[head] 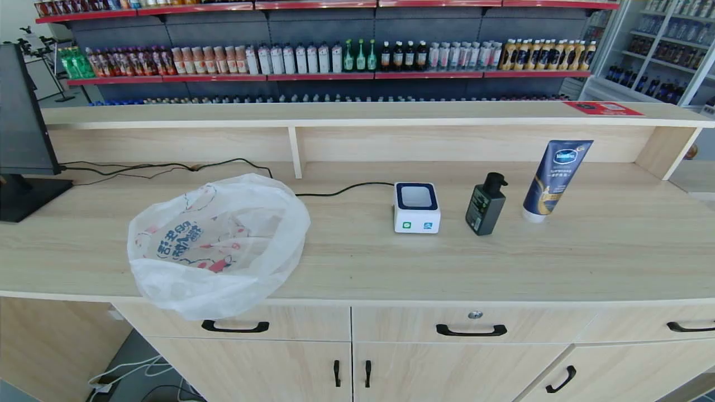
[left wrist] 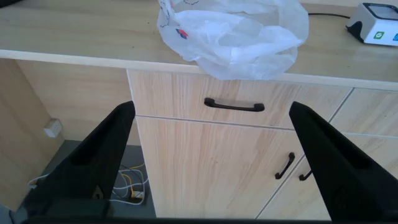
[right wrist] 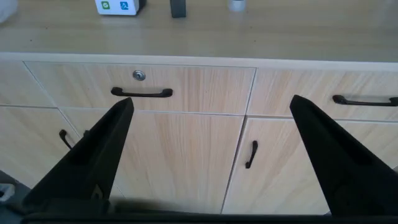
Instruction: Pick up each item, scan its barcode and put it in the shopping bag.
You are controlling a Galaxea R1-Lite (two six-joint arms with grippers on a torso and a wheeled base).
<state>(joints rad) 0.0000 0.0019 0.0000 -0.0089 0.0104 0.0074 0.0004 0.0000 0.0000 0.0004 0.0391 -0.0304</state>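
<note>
Left gripper and right gripper, both spread, sit low before the counter, apart from the shopping bag.

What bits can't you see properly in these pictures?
1. Inside the shopping bag: in the head view, its crumpled, cloudy plastic hides whether anything is in it.
2. Barcodes on the black pump bottle and the blue tube: in the head view, the print is too small to find them.
3. Most of both items: in the right wrist view, the picture's edge cuts them off.
4. Scanner: in the left wrist view, the edge cuts off part of it.
</note>
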